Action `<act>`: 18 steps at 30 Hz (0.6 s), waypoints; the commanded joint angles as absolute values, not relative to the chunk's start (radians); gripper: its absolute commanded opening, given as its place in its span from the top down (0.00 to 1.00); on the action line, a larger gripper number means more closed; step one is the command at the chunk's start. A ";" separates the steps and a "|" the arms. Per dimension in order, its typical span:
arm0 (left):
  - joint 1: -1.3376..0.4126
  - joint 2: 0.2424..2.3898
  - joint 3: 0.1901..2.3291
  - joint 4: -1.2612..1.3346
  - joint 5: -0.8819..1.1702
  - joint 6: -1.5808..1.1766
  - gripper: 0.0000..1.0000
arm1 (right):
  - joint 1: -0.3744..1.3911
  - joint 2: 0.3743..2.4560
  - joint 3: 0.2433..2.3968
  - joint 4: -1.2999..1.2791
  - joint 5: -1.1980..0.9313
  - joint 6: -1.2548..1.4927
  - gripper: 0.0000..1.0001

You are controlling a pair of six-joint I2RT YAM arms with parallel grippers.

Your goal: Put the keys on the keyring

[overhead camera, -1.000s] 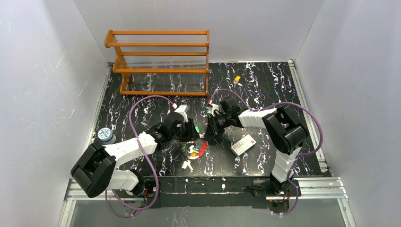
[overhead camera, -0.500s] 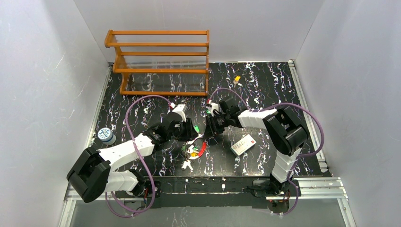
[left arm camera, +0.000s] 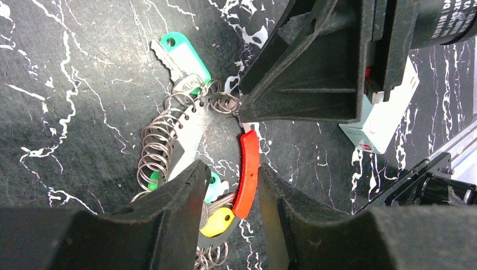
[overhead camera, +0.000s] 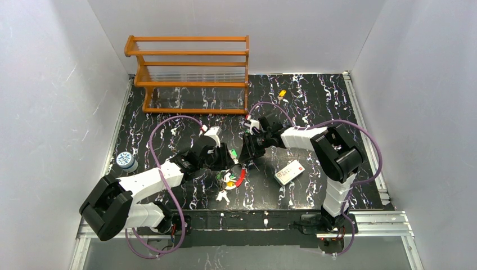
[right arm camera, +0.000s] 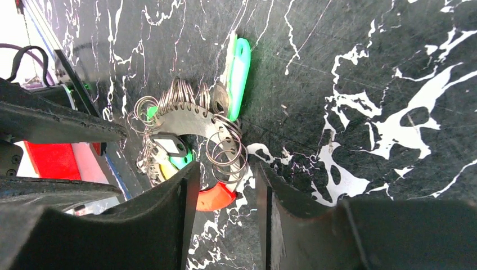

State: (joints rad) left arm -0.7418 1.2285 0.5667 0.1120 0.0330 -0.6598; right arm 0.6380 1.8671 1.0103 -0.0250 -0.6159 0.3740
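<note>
The keyring [left arm camera: 188,132] lies flat on the black marbled table [overhead camera: 315,112]. It is a white oval with a red section [left arm camera: 248,171] and several small wire rings. In the top view the keyring [overhead camera: 233,178] sits between both grippers. A green-headed key [left arm camera: 183,53] hangs at its far end, also seen in the right wrist view [right arm camera: 241,70]. A yellow-headed key [left arm camera: 216,222] lies by the red section. My left gripper [left arm camera: 230,175] is open, its jaws either side of the red section and the yellow key. My right gripper [right arm camera: 225,183] is open, its jaws either side of wire rings [right arm camera: 226,152].
A white box [overhead camera: 289,171] with a red mark lies right of the grippers. A loose pale key [overhead camera: 223,197] lies near the front edge. A small yellow-headed key [overhead camera: 282,94] lies far back. A wooden rack [overhead camera: 191,73] stands at the back left. A small round tub [overhead camera: 126,161] sits at the left.
My right gripper has moved a little back. My left arm has shifted slightly, its gripper staying over the keyring. The keyring has hardly moved.
</note>
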 commanded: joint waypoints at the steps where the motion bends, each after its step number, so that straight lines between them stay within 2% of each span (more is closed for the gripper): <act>1: -0.747 1.229 0.556 0.125 0.032 -0.670 0.62 | 0.652 1.900 1.055 -0.049 -0.622 0.390 0.50; 6: -0.747 1.242 0.564 0.129 0.038 -0.671 0.62 | 0.701 1.928 1.095 -0.105 -0.541 0.352 0.47; 10: -0.746 1.237 0.559 0.128 0.037 -0.672 0.62 | 0.735 1.947 1.129 -0.152 -0.450 0.326 0.49; 18: -0.747 1.228 0.553 0.127 0.041 -0.676 0.62 | 0.742 1.957 1.153 -0.181 -0.433 0.322 0.79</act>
State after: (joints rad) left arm -0.7418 1.2400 0.5625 0.1268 0.0380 -0.6739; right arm 0.7349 1.9308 1.1427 -0.1226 -0.4870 0.3405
